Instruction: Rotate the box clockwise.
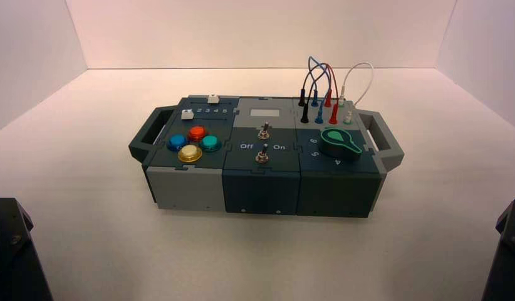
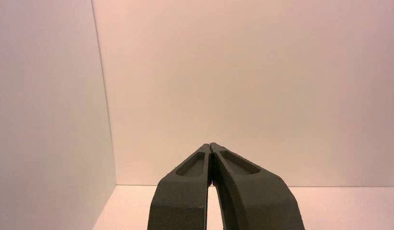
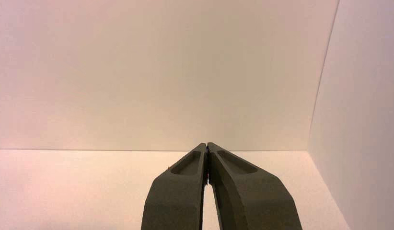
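The box stands in the middle of the white table in the high view, slightly turned, with dark handles at its left end and right end. Its top bears coloured round buttons, two toggle switches, a green knob and plugged wires. The left arm and the right arm sit parked at the near corners, well apart from the box. My left gripper is shut on nothing and faces a wall. My right gripper is likewise shut and empty.
White walls enclose the table on the left, back and right. Bare table surface lies between the arms and the box's front face.
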### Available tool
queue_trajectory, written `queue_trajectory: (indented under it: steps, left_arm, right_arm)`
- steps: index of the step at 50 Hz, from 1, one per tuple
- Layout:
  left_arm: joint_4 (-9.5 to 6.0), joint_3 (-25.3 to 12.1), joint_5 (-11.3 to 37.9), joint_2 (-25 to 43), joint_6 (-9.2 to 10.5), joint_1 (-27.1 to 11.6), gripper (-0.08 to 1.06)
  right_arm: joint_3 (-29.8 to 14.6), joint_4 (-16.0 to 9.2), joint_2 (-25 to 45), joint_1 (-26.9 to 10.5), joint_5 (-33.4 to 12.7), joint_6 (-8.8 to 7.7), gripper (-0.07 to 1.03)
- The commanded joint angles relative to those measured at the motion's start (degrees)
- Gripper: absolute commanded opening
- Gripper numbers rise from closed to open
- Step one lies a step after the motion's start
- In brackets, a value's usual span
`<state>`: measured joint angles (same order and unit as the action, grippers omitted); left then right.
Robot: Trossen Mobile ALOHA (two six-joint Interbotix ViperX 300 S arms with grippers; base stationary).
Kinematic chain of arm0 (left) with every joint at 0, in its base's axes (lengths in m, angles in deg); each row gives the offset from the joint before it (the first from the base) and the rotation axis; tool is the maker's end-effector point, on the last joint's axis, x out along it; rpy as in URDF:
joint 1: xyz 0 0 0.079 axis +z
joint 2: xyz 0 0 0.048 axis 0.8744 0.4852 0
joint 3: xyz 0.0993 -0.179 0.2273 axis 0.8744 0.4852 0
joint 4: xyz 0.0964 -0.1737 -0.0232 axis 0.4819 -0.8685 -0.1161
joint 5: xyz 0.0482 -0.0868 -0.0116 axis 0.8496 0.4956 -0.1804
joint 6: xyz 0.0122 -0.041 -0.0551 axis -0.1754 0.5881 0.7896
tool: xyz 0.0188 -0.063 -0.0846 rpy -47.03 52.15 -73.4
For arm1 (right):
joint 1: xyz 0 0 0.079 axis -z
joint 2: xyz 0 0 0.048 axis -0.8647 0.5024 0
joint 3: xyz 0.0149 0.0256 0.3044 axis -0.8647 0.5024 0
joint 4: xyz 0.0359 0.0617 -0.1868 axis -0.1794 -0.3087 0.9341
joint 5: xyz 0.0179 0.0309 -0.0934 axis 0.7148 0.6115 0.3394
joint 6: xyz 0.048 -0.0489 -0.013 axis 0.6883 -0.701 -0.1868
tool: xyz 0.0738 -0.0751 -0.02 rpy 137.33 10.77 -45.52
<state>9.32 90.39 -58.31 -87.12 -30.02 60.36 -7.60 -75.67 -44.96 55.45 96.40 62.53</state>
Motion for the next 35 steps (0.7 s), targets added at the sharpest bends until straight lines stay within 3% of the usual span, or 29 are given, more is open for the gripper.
queue_trajectory:
  steps: [1,23,35]
  left_arm:
    - [-0.09,-1.49,-0.26,0.44,0.00,-0.09,-0.03]
    - [-0.09,-1.85,1.05,0.35,0.00,-0.18,-0.03]
    - [-0.09,-5.19,9.05,0.70,-0.09,-3.25,-0.03]
  right_arm:
    - [-1.85,-0.09,0.26,-0.18,0.26,0.09,-0.02]
    - [-2.20,-0.09,0.35,-0.18,-0.79,0.09,-0.02]
    - [-6.24,-0.09,2.20,-0.88,-8.88,0.09,-0.02]
